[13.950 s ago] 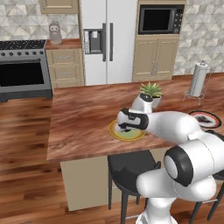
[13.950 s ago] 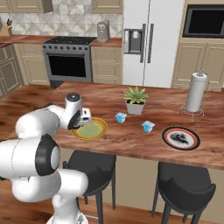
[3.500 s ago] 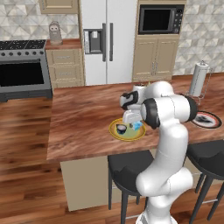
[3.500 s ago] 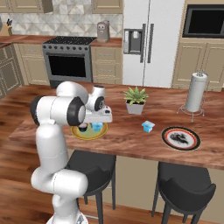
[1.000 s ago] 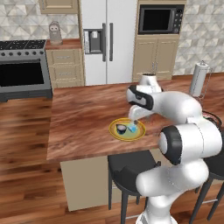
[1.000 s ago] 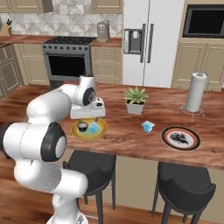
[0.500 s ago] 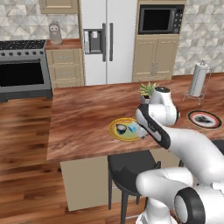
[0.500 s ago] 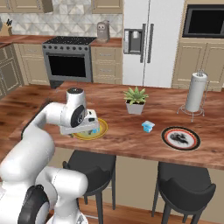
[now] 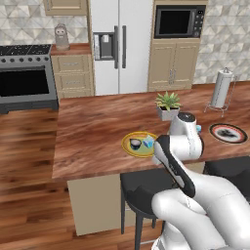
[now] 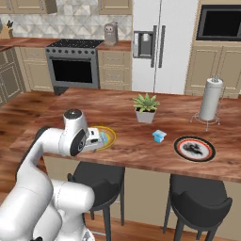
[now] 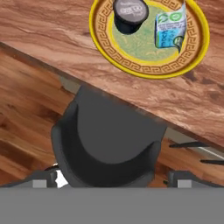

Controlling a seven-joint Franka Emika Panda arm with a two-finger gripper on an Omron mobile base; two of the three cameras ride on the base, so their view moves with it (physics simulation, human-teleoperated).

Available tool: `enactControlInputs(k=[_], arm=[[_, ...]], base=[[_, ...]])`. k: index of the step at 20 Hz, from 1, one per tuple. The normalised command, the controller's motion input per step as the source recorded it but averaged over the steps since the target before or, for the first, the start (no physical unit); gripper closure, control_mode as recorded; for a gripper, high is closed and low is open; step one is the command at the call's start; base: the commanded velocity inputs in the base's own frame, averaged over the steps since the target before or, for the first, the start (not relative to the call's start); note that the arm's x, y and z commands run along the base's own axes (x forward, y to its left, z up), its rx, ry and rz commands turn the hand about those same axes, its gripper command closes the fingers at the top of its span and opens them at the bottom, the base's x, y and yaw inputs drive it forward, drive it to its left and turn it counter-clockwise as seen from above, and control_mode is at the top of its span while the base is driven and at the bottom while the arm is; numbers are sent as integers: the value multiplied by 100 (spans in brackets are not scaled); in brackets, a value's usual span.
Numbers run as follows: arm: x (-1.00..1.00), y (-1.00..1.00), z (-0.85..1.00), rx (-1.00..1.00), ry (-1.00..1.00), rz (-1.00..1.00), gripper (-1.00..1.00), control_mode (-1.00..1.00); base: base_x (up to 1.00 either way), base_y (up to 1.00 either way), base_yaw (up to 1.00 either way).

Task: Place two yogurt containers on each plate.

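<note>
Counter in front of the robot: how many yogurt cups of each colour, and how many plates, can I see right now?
Dark round yogurt cup: 1
Light blue yogurt cups, one on the plate, one on the counter: 2
Plates, yellow-rimmed plate and dark-rimmed plate: 2
Total: 5

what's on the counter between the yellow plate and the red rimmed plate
In the right base view, one light blue yogurt cup sits on the wood between the yellow plate and the red-rimmed plate. The potted plant stands farther back.
</note>
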Motion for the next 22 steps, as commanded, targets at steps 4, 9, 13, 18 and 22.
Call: enactControlInputs(k=[4,9,13,18,22], arm=[[0,-1,0,0,0,0,-100,-100],[0,0,0,0,0,0,-100,100],[0,0,0,0,0,0,-100,100],[0,0,0,0,0,0,-100,100],[0,0,0,0,0,0,-100,100]], base=[[0,0,0],[-9,-83,-12],[-11,-100,-24],[-19,-100,-28],[-1,-82,-28]])
